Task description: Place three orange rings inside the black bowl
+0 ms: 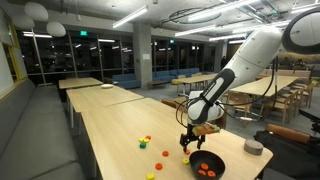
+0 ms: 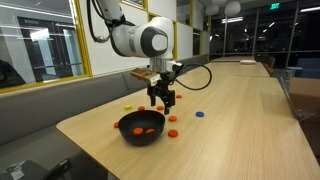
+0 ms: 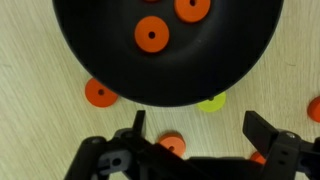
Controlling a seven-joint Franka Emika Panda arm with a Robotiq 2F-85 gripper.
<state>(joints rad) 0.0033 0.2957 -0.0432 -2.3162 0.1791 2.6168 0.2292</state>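
Orange rings lie inside the black bowl. In the wrist view one shows whole on its dark floor and two others are cut off by the upper edge of the picture. In both exterior views the bowl stands near one end of a long, pale wooden bench, and orange shows inside it. More rings lie loose on the bench close to the bowl. In the wrist view one sits just beside the rim, and another lies under the hand, partly hidden by the hand's body. A third ring shows at the picture's side edge. A yellow piece peeks out right at the bowl's rim. The hand is released and empty. Its two dark fingers stand spread wide with only bare bench and the loose ring showing between them. In both exterior views the hand points straight down and hangs over the bench just beside the bowl, without touching it. In an exterior view the white arm reaches in from the side and bends down to the hand, with the bowl just beside it. A grey container stands apart from the bowl. In an exterior view the hand hangs behind the bowl. Two loose rings lie just beside the bowl, and a blue piece lies farther along the bench.
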